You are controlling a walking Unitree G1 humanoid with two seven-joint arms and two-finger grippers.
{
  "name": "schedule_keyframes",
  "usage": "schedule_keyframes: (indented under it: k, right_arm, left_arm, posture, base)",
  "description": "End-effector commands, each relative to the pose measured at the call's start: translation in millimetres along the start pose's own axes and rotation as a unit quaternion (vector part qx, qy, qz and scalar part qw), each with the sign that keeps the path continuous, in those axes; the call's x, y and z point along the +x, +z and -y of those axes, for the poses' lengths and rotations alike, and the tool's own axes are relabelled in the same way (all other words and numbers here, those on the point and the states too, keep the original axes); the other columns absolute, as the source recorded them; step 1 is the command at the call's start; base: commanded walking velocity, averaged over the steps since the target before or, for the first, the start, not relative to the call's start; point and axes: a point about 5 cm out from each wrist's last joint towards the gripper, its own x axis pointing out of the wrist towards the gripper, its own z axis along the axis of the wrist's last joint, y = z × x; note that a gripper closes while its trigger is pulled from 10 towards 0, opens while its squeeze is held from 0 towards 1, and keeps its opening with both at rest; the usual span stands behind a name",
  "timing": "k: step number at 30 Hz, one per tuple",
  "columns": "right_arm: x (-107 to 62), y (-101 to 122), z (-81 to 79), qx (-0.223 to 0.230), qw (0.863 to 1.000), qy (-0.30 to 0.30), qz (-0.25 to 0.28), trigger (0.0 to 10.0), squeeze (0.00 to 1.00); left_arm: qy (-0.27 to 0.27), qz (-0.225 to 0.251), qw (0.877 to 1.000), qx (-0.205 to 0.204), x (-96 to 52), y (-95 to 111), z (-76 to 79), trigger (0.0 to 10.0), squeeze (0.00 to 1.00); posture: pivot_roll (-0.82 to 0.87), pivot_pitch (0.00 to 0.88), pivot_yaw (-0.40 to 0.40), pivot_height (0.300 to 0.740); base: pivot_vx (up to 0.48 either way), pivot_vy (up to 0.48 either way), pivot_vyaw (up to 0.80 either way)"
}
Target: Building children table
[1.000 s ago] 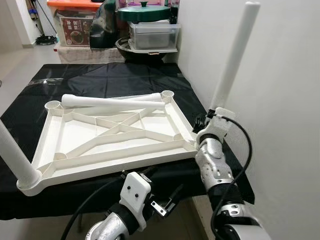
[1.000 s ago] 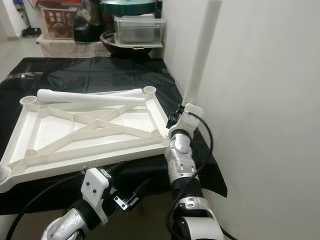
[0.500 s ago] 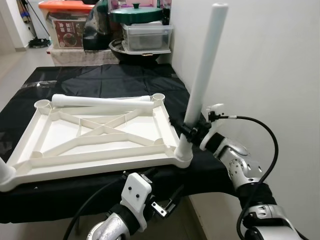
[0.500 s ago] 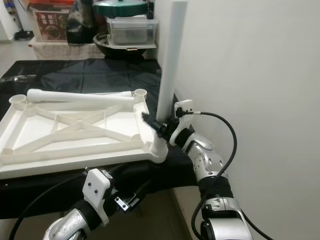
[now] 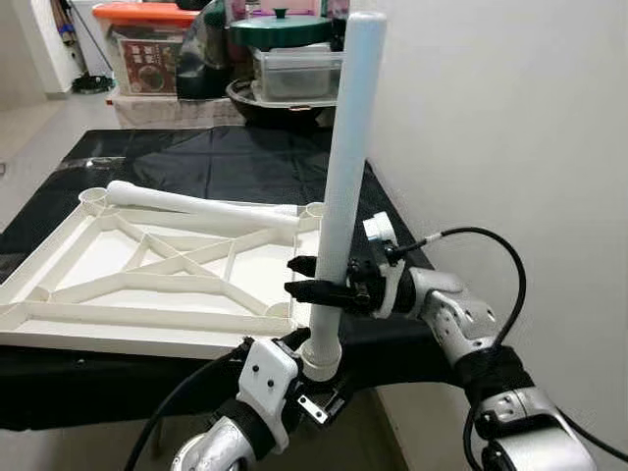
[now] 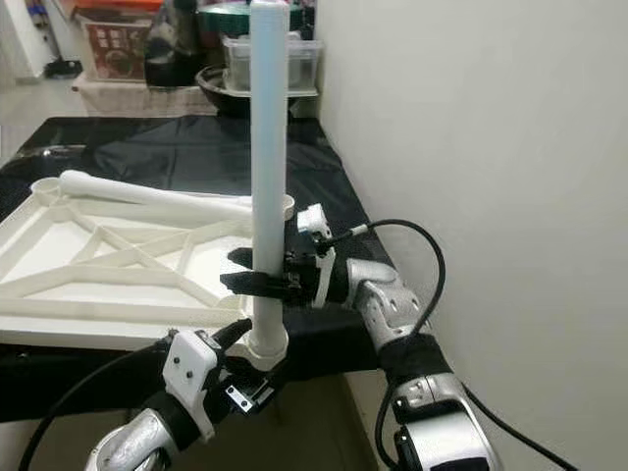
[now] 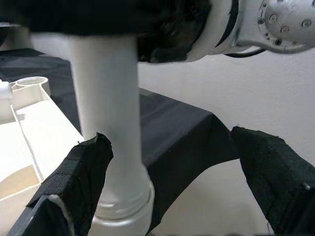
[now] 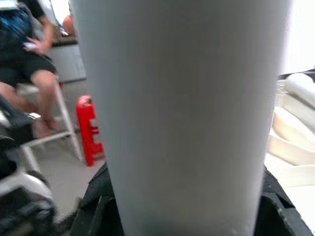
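At the near right corner of the upturned white tabletop (image 5: pixel 147 285), my right fingers (image 5: pixel 312 280) were pinched on the white leg (image 5: pixel 345 167), gripping it low on its shaft, just above its flared foot. The leg stood upright, its foot at the tabletop's near right corner socket by the desk's front edge; whether it was seated in the socket I could not tell. My right arm (image 5: pixel 461 329) reached in from the right, along the white wall (image 5: pixel 510 147).

Below that same corner, my left fingers (image 7: pixel 83 172) were spread wide, one on either side of the leg's foot, neither visibly touching it. My left wrist housing (image 5: pixel 267 378) sat just in front of the desk's edge.

The tabletop lay underside up, ribs showing, on the desk (image 5: pixel 196 157), which was covered in black sheeting. A second white leg (image 5: pixel 201 204) lay loose across the tabletop's far edge, on its side.

Beyond the desk, behind the tabletop, stood a clear lidded container (image 5: pixel 294 71), a green pot lid (image 5: pixel 280 27) and an orange-lidded box (image 5: pixel 147 49).

In the right wrist view, past the leg, a seated person (image 8: pixel 27 59) and a red object (image 8: pixel 88 128) on the floor were visible.
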Motion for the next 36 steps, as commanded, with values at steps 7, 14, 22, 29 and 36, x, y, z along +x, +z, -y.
schedule_keyframes:
  k: [7, 14, 22, 29, 36]
  right_arm:
    - [-3.2, -8.6, 22.9, -0.003, 0.980, -0.197, 0.020, 0.0, 0.00]
    - [-34.5, -7.6, 58.7, 0.034, 0.832, -0.551, 0.052, 0.0, 0.00]
    - [-60.6, -20.7, 51.8, 0.060, 0.642, -0.762, 0.068, 0.0, 0.00]
    - [-25.4, -24.1, 48.8, 0.100, 0.616, -0.777, 0.082, 10.0, 0.00]
    - [-16.9, -15.3, 48.5, 0.069, 0.672, -0.729, 0.110, 10.0, 1.00]
  left_arm:
    - [0.000, -0.001, 1.000, 0.003, -1.6, -0.7, 0.3, 10.0, 0.00]
    - [0.000, -0.002, 1.000, 0.002, -1.5, -1.2, 0.5, 10.0, 0.00]
    - [-0.002, -0.003, 1.000, 0.001, -1.5, -2.1, 1.1, 10.0, 0.00]
    - [-0.002, -0.003, 1.000, 0.002, -1.1, -1.8, 1.0, 10.0, 0.00]
    - [-0.001, -0.003, 1.000, 0.002, -1.1, -1.7, 0.6, 10.0, 0.00]
  posture:
    - [0.13, 0.034, -0.063, 0.740]
    - [0.12, 0.036, -0.060, 0.740]
    - [0.12, 0.037, -0.058, 0.740]
    - [0.12, 0.038, -0.061, 0.740]
    - [0.12, 0.040, -0.060, 0.740]
  base:
    - [0.000, 0.000, 0.00]
    - [0.000, 0.000, 0.00]
    - [0.000, 0.000, 0.00]
    - [0.000, 0.000, 0.00]
    - [0.000, 0.000, 0.00]
